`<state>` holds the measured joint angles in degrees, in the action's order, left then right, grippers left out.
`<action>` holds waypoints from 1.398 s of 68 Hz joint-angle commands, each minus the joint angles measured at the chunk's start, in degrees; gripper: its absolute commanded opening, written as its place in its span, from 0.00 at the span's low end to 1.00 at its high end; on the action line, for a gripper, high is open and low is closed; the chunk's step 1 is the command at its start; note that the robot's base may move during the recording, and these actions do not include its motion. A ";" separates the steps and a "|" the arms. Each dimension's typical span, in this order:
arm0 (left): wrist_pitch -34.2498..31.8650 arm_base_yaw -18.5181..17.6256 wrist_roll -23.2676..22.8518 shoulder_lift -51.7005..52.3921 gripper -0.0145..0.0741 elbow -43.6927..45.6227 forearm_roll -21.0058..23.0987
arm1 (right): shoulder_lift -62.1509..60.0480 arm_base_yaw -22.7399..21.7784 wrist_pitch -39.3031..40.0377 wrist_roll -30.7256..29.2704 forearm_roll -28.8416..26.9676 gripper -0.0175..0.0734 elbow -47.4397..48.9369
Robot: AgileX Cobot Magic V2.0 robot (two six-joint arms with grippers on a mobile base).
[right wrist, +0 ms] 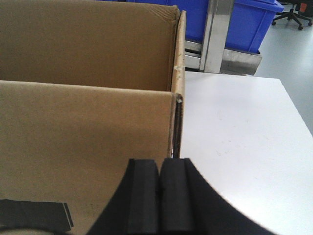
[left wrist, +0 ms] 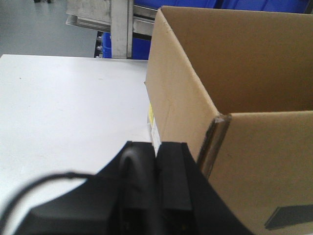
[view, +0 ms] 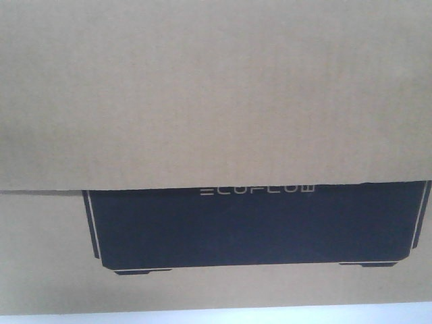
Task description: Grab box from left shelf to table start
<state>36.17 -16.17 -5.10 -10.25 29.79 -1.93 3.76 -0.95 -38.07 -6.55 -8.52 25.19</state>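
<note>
box on the table, both grippers pressed together at its near corners

the box (view: pixel 216 94) fills the front view almost edge to edge: plain brown cardboard above, a flap edge running across the middle, and below it a black panel (view: pixel 256 226) with a thin white outline and white lettering (view: pixel 258 192) along its top. a pale strip of table (view: pixel 270 317) shows under the box's bottom edge.

in the left wrist view the box (left wrist: pixel 254 166) stands open-topped on the white table (left wrist: pixel 63 107), its inner walls bare. a small label with a yellow mark (left wrist: pixel 152 122) sits low on the side wall. the left gripper (left wrist: pixel 156 181) is at the bottom of the frame, just beside the box's near corner; its two black pads (left wrist: pixel 173 181) lie pressed together with nothing between them. a black cable (left wrist: pixel 34 188) curves off to its left. behind the table, the shelf (left wrist: pixel 122 22) shows a steel upright and rail with blue bins (left wrist: pixel 264 5) at the back.

in the right wrist view the box (right wrist: pixel 83 127) takes the left half of the frame and the table (right wrist: pixel 234 132) the right. the right gripper (right wrist: pixel 159 196) sits low, directly below the box's near corner edge; its pads (right wrist: pixel 142 196) are also pressed together and empty. whether they touch the cardboard cannot be told. further back stand a steel post (right wrist: pixel 217 29), blue bins (right wrist: pixel 254 22), and an office chair (right wrist: pixel 293 14) on the grey floor.
</note>
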 commanded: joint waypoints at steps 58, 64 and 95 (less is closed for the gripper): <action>-39.66 13.39 14.74 11.71 0.06 -31.33 10.45 | 0.58 -0.27 4.96 -0.56 0.00 0.25 1.33; -39.56 13.39 14.74 11.71 0.06 -31.33 10.45 | 0.58 -0.27 4.96 -0.56 0.00 0.25 1.33; -39.56 13.39 14.74 11.71 0.06 -31.33 10.45 | 0.58 -0.39 5.64 -0.61 1.38 0.25 0.96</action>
<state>1.68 -2.73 9.51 0.61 -1.67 8.63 3.63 -0.95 -37.85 -6.55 -8.28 25.15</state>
